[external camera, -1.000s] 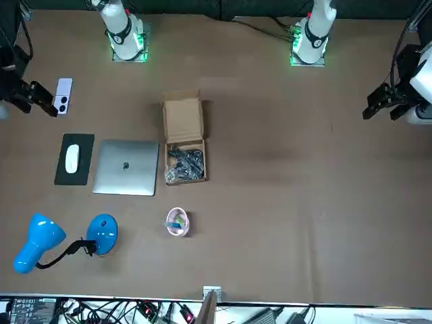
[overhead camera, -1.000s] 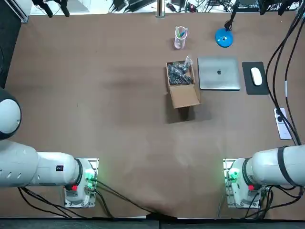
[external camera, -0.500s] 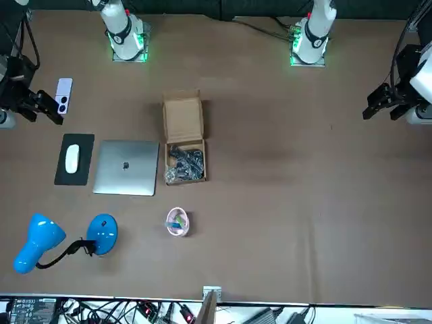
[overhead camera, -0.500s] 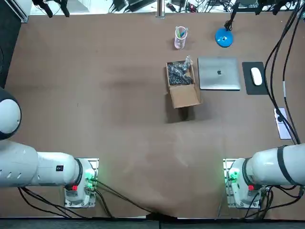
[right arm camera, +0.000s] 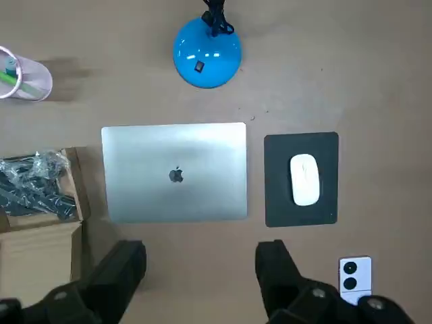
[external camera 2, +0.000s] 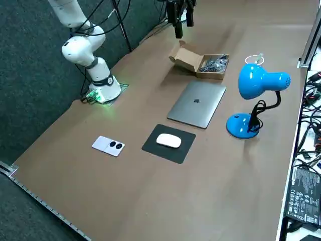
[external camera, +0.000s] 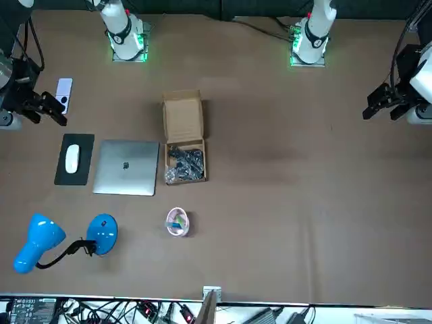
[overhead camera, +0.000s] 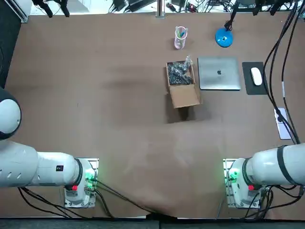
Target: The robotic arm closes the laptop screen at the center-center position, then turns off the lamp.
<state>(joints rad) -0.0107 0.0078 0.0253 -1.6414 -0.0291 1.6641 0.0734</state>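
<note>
Brown tabletop [overhead camera: 95,95] carries the silver laptop [overhead camera: 218,73], lid down flat, between a cardboard box [overhead camera: 182,83] of bagged black parts and a black mouse pad [overhead camera: 252,88] bearing a white mouse [overhead camera: 256,76]. Just beyond it stands the blue lamp [external camera 2: 258,81]; whether it is lit I cannot tell. Up high near the laptop and pad hangs the right gripper [right arm camera: 200,251], fingers spread apart, holding nothing.
</note>
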